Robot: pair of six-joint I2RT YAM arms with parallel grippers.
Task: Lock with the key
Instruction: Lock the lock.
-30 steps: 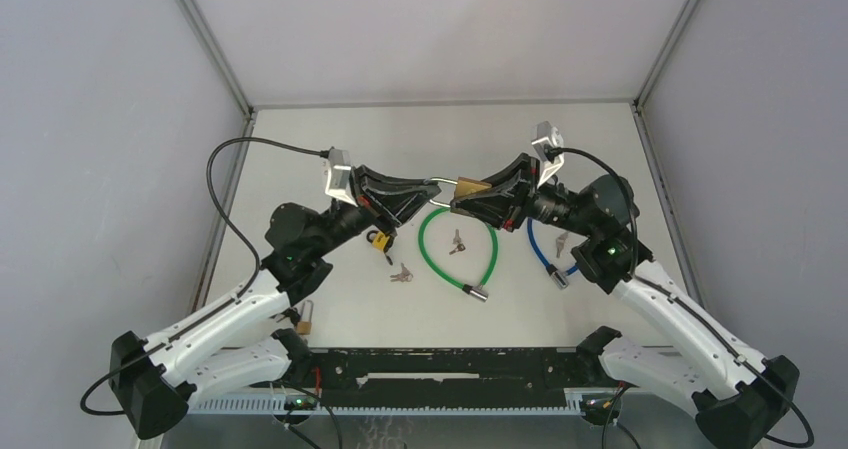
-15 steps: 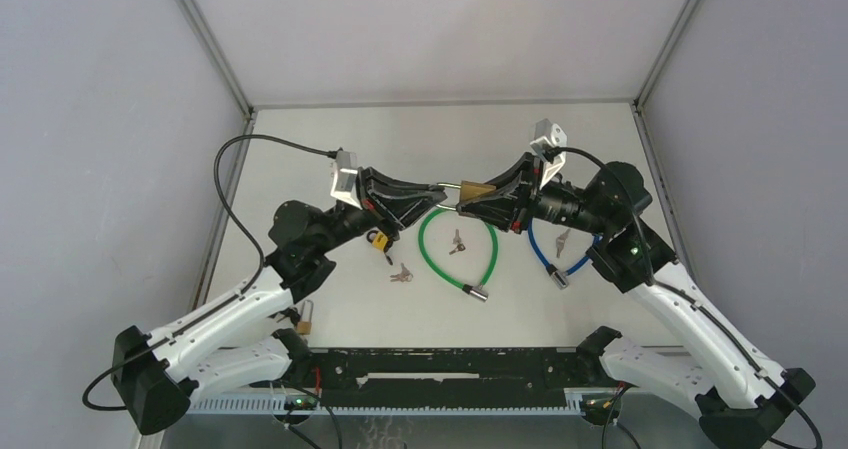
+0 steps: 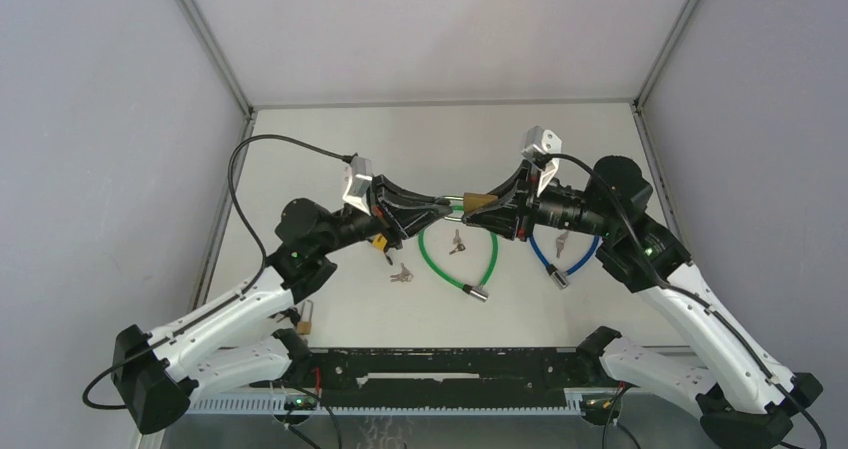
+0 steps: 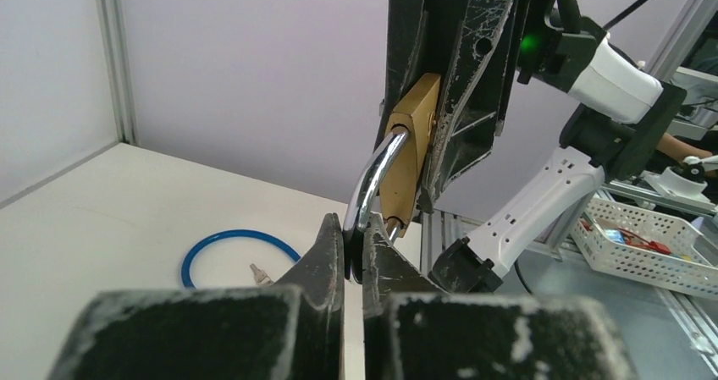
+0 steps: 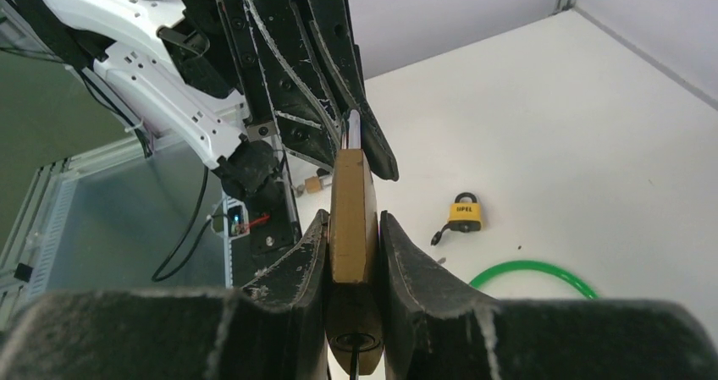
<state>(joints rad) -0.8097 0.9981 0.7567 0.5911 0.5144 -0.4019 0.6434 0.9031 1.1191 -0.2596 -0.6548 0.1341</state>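
We are clamping the brass padlock point(image 5: 351, 185), likely heavy, rigid and slick, by its flat faces in the right gripper point(image 5: 353, 228), the closed left gripper point(image 4: 353, 240) touching its shackle point(image 4: 377, 173).

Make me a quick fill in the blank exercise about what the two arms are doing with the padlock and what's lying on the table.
1. The right gripper clamps the brass padlock by its ____.
2. The left gripper is shut on the padlock's silver ____.
3. Beside the blue cable loop on the table lies a second loop, coloured ____.
4. The small padlock lying on the table has a ____ body.
Missing words: body; shackle; green; yellow.
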